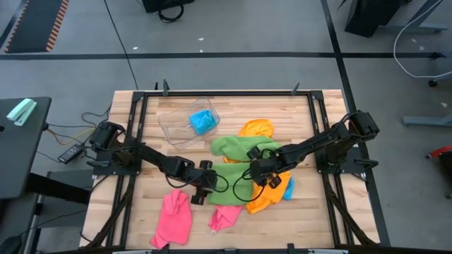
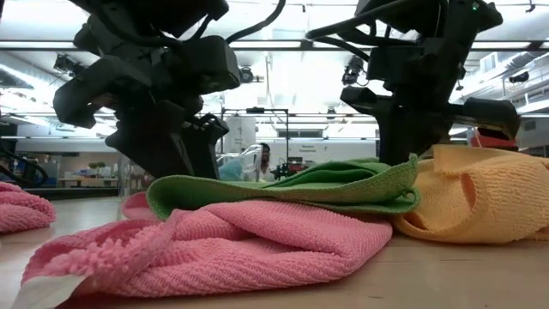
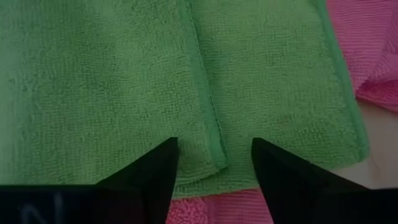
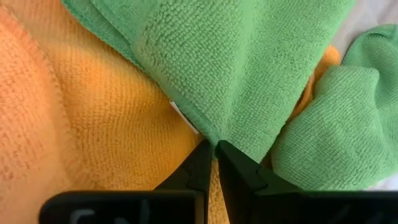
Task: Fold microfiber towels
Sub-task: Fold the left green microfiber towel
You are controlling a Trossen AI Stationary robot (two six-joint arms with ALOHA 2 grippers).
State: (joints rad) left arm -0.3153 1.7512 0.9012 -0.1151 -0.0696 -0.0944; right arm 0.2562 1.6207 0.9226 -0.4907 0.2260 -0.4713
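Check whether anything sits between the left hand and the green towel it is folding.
Nothing visible does. The left hand is open directly over the green towel, its folded edge in the gap between the fingers. Pink towel lies beside it.

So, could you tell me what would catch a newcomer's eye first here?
The bright heap of microfiber towels mid-table: a green towel spread over orange ones, two pink ones nearer the front edge. The right gripper pinches the green towel's corner, while the left gripper hangs open over its folded edge. A blue towel sits in a clear tub behind.
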